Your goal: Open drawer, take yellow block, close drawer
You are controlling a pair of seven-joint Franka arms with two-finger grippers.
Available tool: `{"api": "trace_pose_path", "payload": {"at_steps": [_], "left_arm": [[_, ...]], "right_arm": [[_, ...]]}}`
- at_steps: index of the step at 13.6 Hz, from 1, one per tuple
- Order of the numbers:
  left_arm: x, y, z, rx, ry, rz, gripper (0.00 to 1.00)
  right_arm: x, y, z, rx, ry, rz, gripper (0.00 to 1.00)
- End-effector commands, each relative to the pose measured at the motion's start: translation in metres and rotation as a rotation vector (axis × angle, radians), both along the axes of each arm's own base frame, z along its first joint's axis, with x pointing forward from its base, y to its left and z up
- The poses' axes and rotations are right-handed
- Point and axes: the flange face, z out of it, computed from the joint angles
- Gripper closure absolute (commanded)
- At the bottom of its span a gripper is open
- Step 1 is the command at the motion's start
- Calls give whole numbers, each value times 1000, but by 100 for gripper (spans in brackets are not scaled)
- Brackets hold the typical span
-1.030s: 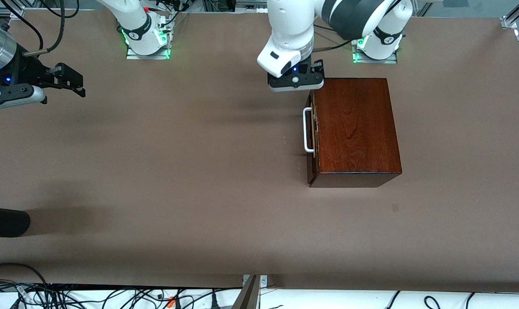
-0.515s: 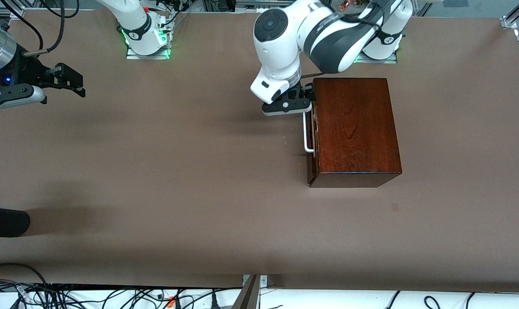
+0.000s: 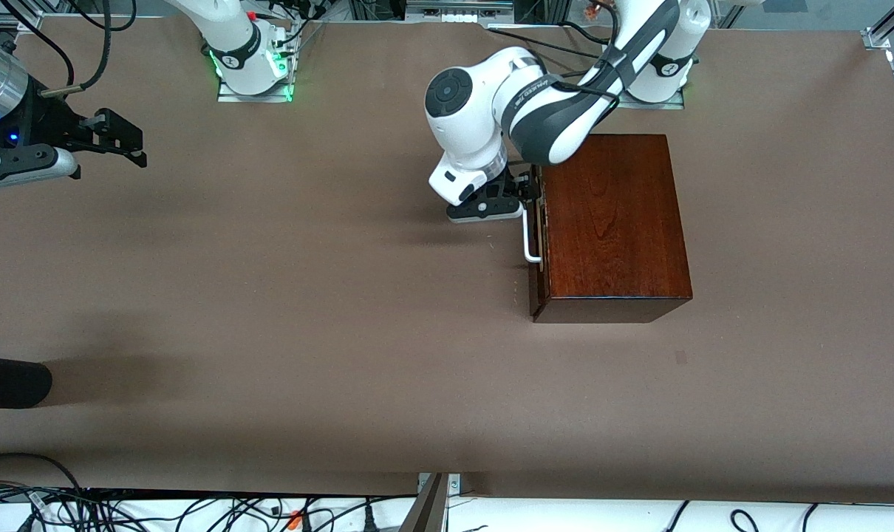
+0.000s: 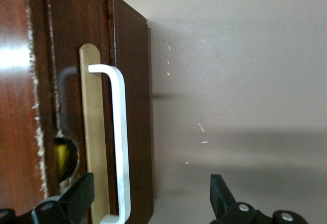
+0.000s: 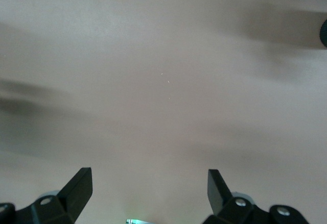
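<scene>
The dark reddish-brown box [image 3: 609,222] stands toward the left arm's end of the table, and its drawer [image 3: 536,244] is pushed in. My left gripper [image 3: 527,195] is open at the end of the white bar handle [image 3: 528,240] that is farther from the front camera. In the left wrist view the handle [image 4: 120,142] runs between the open fingers [image 4: 76,201] of my left gripper [image 4: 150,199], nearer to one finger, with no contact visible. A sliver of yellow [image 4: 62,155] shows through a round notch in the drawer's front; the block is otherwise hidden. My right gripper [image 3: 131,144] waits open and empty.
A black rounded object [image 3: 11,382] juts in at the table's edge toward the right arm's end. Below my right gripper [image 5: 148,193] is bare brown table [image 5: 163,81]. Cables lie along the table's edge nearest the front camera [image 3: 196,510].
My left arm has swung down and toward the front camera along the drawer's front, bringing its open gripper from the box's corner to the handle's end. The right arm has not moved.
</scene>
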Motion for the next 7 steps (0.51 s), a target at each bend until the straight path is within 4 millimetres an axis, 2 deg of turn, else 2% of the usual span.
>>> {"api": "trace_pose_path", "payload": {"at_steps": [1, 2, 7], "left_arm": [[-2, -1, -19, 30, -24, -26, 0], [-4, 0, -29, 29, -20, -34, 0], [-5, 1, -50, 27, -4, -27, 0]], "right_arm": [[0, -2, 3, -6, 4, -12, 0], [0, -2, 2, -6, 5, -12, 0], [0, -2, 3, -6, 5, -12, 0]]}}
